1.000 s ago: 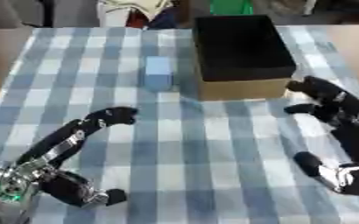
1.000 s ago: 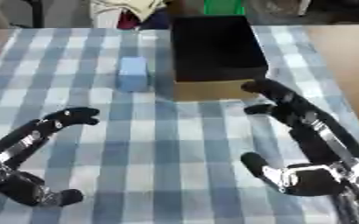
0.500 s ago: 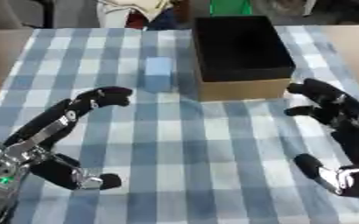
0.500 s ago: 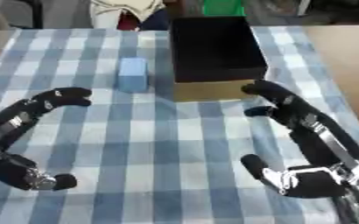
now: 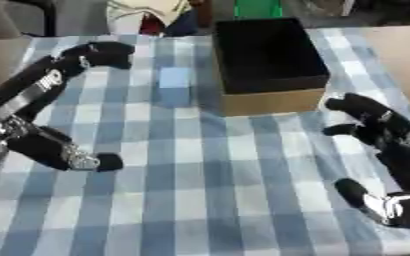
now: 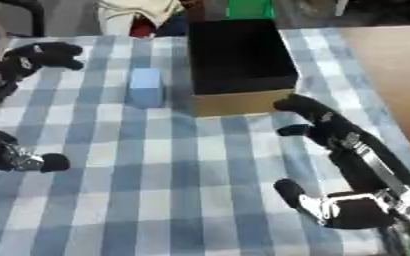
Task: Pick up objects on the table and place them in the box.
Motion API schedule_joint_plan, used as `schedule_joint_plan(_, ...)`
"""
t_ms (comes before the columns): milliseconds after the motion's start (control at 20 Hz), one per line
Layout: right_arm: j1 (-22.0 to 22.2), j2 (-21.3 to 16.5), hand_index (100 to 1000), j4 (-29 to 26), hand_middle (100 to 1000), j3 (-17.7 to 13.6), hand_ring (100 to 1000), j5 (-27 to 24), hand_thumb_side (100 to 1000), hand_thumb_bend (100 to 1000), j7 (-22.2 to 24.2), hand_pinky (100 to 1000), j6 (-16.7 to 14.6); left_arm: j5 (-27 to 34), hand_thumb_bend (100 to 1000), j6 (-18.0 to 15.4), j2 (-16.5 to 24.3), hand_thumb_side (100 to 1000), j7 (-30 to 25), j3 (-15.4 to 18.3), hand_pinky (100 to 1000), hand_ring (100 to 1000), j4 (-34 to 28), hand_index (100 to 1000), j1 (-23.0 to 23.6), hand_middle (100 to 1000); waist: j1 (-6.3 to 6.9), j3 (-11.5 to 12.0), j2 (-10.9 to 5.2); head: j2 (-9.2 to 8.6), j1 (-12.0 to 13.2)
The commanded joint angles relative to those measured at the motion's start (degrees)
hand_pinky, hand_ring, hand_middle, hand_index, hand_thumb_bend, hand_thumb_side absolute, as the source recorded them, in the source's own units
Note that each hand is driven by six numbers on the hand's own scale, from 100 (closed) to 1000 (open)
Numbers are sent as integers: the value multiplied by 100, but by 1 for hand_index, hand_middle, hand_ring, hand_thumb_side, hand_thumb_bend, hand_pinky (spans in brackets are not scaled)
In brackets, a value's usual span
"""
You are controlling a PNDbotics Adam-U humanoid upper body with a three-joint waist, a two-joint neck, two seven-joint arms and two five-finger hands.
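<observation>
A light blue block (image 5: 174, 80) lies on the blue checked tablecloth, just left of the box. The box (image 5: 263, 55) is cardboard with a black inside, open at the top; I see nothing in it. My left hand (image 5: 102, 52) hovers over the cloth at the far left, up and left of the block, its fingers curled and holding nothing. My right hand (image 5: 367, 116) hangs near the box's front right corner, fingers relaxed, with nothing in it.
The checked tablecloth (image 5: 208, 190) covers the table down to the near edge. Bare wooden tabletop (image 5: 401, 50) shows at the right. Cloth-like items in white and red (image 5: 152, 12) and a green object (image 5: 259, 7) lie beyond the far edge.
My left hand has risen from the near left of the cloth up toward the far left, drawing level with the blue block. The right hand has barely moved.
</observation>
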Motion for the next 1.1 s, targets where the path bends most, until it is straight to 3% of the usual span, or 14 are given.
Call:
schedule_joint_plan(50, -44, -111, 1000, -80, 891, 3, 1000, -50, 284, 353, 32, 798, -5, 15, 695, 137, 390, 221, 199, -82, 1000, 866, 457, 937, -443, 918, 9, -34, -116, -88, 10)
schedule_joint_plan(550, -73, -94, 1000, -64, 891, 111, 1000, -136, 291, 346, 151, 798, 12, -607, 710, -27, 405, 293, 59, -434, 1000, 856, 2699, 937, -1930, 906, 37, -288, -166, -203, 27)
schedule_joint_plan(1100, -128, -84, 1000, -58, 890, 178, 1000, -207, 294, 339, 234, 797, 33, -1572, 747, -665, 118, 335, -45, -561, 1000, 851, 4385, 937, -2661, 886, 74, -522, -166, -327, -19)
